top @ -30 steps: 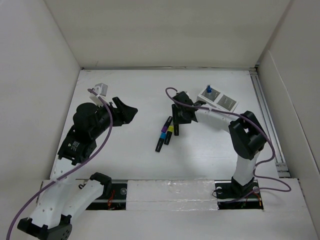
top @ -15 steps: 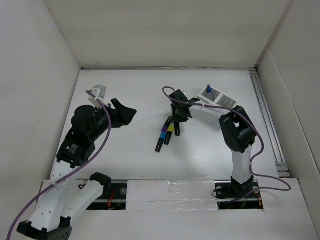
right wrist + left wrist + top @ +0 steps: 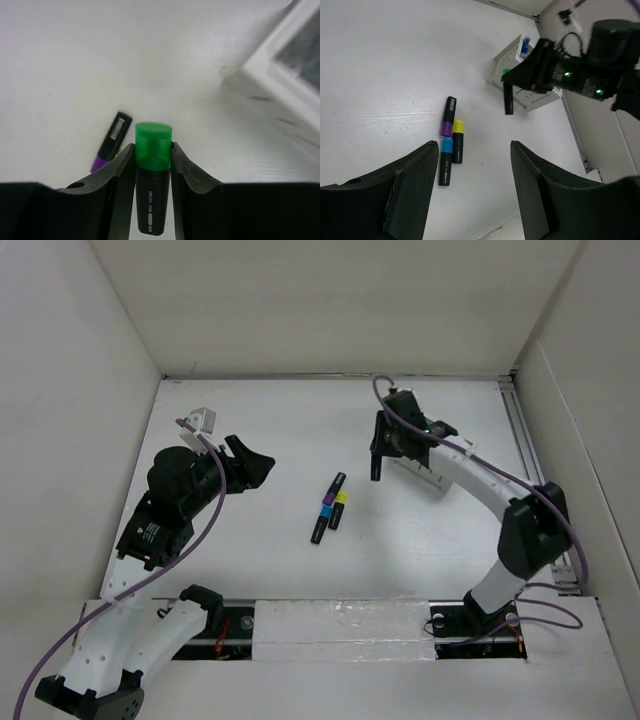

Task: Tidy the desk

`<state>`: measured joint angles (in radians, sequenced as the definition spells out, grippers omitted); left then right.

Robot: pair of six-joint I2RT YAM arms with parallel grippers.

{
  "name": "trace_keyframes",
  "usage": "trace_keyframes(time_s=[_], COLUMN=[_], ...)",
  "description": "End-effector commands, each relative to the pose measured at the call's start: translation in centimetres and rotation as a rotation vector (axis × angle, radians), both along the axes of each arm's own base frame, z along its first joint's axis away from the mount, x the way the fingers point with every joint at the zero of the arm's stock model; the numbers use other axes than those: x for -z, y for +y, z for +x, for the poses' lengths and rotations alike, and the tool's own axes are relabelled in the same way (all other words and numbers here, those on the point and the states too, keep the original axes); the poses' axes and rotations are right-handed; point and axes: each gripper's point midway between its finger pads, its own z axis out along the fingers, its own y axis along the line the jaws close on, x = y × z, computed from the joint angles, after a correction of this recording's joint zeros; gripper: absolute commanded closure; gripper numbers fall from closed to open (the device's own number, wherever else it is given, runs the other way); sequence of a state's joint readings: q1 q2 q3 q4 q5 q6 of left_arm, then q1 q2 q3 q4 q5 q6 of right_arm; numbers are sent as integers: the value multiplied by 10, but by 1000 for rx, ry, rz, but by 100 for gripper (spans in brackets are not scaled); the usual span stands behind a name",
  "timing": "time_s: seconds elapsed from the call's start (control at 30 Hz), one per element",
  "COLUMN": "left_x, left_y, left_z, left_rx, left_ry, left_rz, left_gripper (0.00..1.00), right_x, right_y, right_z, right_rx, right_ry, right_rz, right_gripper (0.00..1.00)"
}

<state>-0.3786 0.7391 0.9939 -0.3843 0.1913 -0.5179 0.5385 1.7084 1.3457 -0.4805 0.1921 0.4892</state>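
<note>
Progress is judged early: a green highlighter [image 3: 152, 192] is clamped in the right gripper [image 3: 153, 149] near the far right corner of the desk [image 3: 270, 420], three highlighters [image 3: 339, 502] are left loose midway between its side edges, and the left gripper [image 3: 472, 147] is held apart.

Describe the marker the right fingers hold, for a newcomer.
Right side of the desk, by the white pen holder: the right gripper. Its fingers pinch a black marker with a green cap; the three markers lying nearby are capped purple, yellow, blue.

Even, bright light casts soft shadows on the desk [image 3: 280, 430]; the right wrist view's background is blurred.
</note>
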Motion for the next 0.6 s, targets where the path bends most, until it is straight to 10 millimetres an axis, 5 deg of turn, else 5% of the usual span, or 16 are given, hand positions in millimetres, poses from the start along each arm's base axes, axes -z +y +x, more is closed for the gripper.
trace_keyframes(time_s=[0.0,0.17,0.2,0.33,0.4,0.57], left_x=[-18,-20,-22,-17,-17,-19], left_y=[-7,-10,-10,-15,-16,-9], left_z=[1,3,3,5,7,8], left_rx=[30,42,39,61,62,27], left_ry=[-62,-57,-67,-47,-39,-51], left_rz=[-41,-42,-45,-53,-44,-30], left_gripper=[45,45,45,45,45,45], right_x=[-71,-131,-138,-148,-148,-137], right_y=[-35,-132,-160,-219,-240,-251], right_z=[23,43,47,59,67,79], right_rx=[104,396,473,647,711,735], right_ry=[-179,-394,-426,-507,-526,-517], right_rz=[70,84,75,43,18,-40], right_gripper=[90,91,91,88,88,88])
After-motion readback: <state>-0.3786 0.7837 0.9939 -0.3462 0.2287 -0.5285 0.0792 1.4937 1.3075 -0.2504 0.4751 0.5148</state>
